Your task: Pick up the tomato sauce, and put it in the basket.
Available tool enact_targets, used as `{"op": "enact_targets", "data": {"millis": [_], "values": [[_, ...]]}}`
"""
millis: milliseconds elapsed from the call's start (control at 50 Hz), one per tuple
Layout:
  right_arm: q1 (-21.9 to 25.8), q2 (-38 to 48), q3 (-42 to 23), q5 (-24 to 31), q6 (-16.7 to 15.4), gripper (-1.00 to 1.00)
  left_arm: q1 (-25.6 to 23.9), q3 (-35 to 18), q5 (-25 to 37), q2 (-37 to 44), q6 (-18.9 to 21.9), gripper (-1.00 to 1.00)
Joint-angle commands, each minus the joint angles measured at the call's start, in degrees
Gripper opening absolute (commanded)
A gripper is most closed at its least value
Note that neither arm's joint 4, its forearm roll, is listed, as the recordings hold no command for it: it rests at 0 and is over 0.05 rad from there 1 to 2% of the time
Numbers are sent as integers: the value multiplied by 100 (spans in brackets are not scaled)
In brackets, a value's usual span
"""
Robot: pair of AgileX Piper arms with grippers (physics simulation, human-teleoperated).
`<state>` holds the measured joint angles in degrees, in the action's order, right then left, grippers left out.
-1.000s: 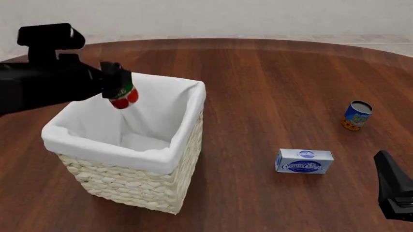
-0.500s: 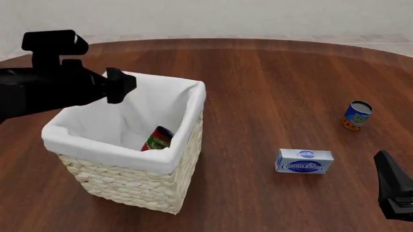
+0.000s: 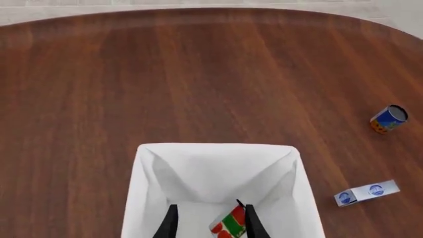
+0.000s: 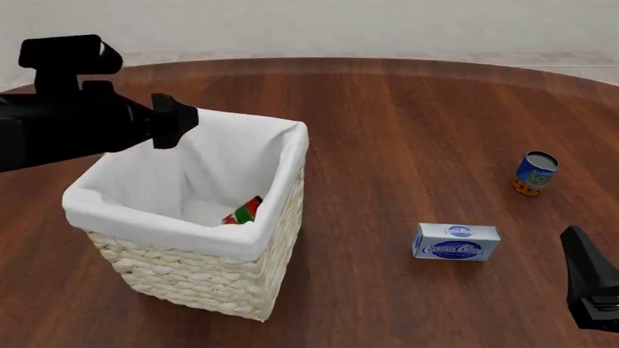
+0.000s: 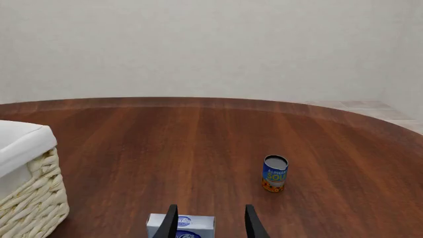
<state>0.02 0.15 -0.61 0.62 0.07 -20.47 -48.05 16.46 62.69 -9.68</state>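
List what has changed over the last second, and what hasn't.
The left gripper let go of the tomato sauce, which dropped into the basket and now lies tilted against its liner. The gripper hangs open above the basket. The right gripper, blue can and blue-and-white box stayed put.

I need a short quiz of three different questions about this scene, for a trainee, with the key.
1. True or false: the left gripper holds the tomato sauce.
2. Where does the sauce lie? A) in the basket B) beside the box C) beside the blue can
3. Fill in: the right gripper is ____.

Key: 1 false; 2 A; 3 open
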Motion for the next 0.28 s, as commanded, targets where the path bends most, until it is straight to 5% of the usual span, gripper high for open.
{"op": "enact_targets", "data": {"millis": [20, 280], "values": [[0, 0, 0, 0, 0, 100, 58, -9, 0, -66, -9, 100], [1, 0, 0, -1, 0, 100, 97, 87, -203, -32, -133, 100]]}}
